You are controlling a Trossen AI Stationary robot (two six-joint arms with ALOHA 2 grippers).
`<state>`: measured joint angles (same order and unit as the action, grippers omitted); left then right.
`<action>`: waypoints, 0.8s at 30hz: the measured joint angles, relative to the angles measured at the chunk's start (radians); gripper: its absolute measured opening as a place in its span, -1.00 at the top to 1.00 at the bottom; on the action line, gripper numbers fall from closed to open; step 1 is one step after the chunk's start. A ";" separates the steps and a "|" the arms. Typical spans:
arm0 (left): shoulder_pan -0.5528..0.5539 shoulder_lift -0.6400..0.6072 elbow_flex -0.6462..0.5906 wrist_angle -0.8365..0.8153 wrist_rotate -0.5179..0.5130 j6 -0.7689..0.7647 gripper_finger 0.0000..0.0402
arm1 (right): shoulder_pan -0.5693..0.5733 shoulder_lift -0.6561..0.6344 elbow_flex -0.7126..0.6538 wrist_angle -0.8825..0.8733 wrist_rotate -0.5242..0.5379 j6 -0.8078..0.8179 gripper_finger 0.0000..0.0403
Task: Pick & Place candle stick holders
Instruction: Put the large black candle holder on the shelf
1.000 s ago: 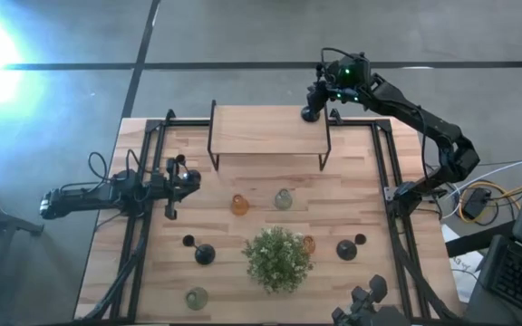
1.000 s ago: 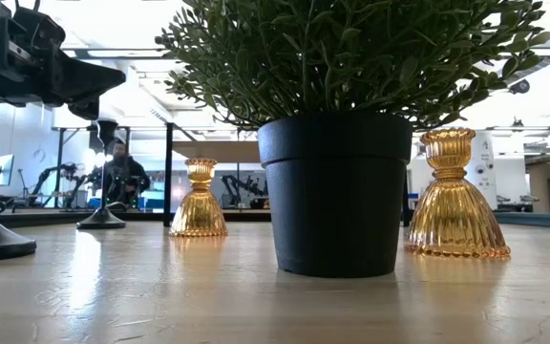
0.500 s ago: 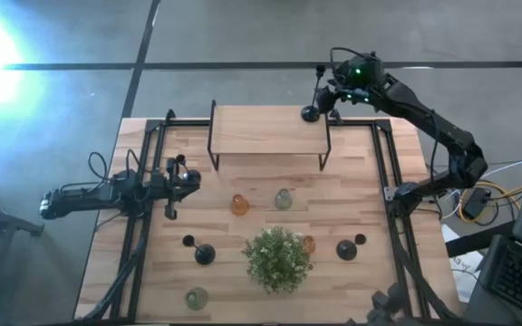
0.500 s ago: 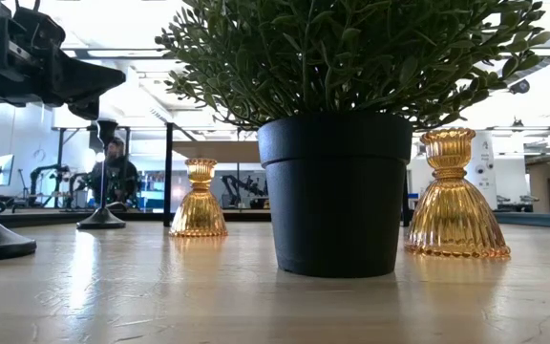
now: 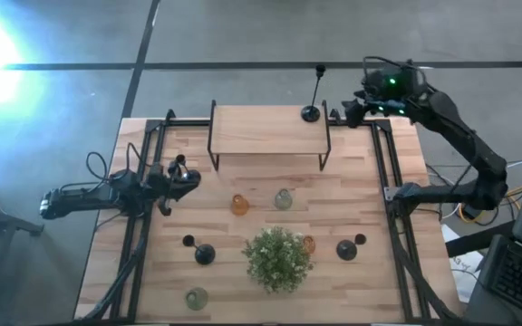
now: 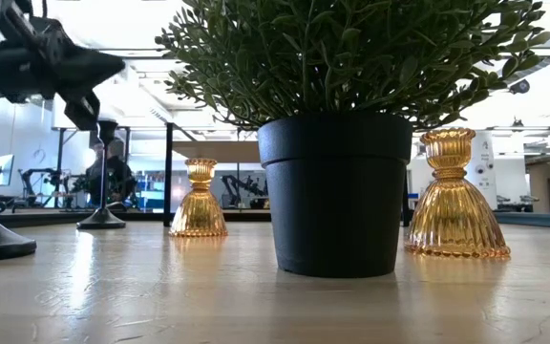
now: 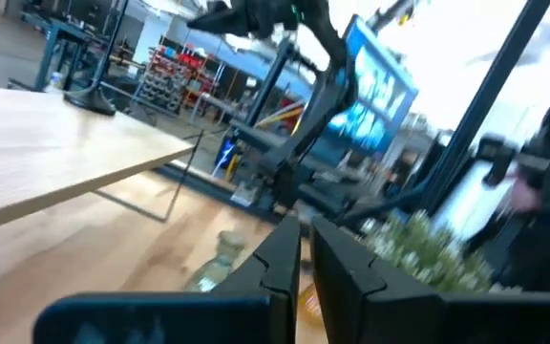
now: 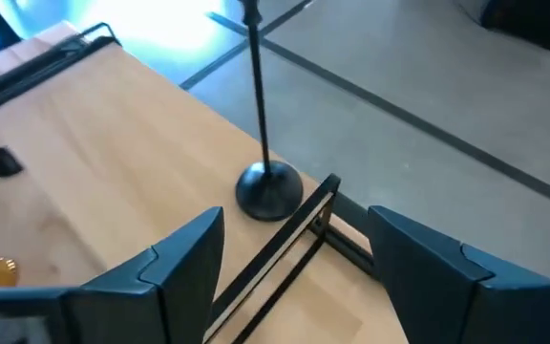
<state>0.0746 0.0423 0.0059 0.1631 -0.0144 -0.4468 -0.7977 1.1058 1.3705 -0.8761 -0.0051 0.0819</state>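
A tall black candle stick holder (image 5: pixel 311 113) stands upright on its round base (image 8: pixel 268 188) at the far right corner of the raised wooden shelf (image 5: pixel 265 129). My right gripper (image 5: pixel 356 109) hovers open just right of it, fingers apart (image 8: pixel 299 258), touching nothing. My left gripper (image 5: pixel 172 174) waits shut at the table's left side (image 7: pixel 306 258). On the table below stand two amber glass holders (image 5: pixel 239 205) (image 5: pixel 308 244), two pale green ones (image 5: pixel 283 199) (image 5: pixel 196 297), and black holders (image 5: pixel 204 254) (image 5: pixel 347 250).
A bushy green plant in a black pot (image 5: pixel 277 258) (image 6: pixel 337 191) stands in the near middle, amber holders (image 6: pixel 199 201) (image 6: pixel 454 196) behind it. Black metal frames (image 5: pixel 383 181) run along both table sides. The shelf's legs (image 5: pixel 324 158) stand on the far half.
My right gripper has drawn back from the tall black holder toward the table's right edge and risen; the holder stays upright on the shelf. My left gripper has rolled about its own axis without leaving its place.
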 joint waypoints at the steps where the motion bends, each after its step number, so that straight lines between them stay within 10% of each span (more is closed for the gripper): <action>1: 0.000 0.000 0.000 0.020 -0.004 -0.010 0.84 | 0.003 -0.017 0.000 -0.013 -0.003 0.005 -0.22; 24: 0.000 0.000 0.006 0.707 -0.161 0.107 0.84 | 0.028 -0.167 -0.002 -0.041 -0.006 0.102 -0.13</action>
<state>0.0746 0.0418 0.0115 0.8701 -0.1755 -0.3401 -0.7696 0.9385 1.3685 -0.9173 -0.0113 0.1843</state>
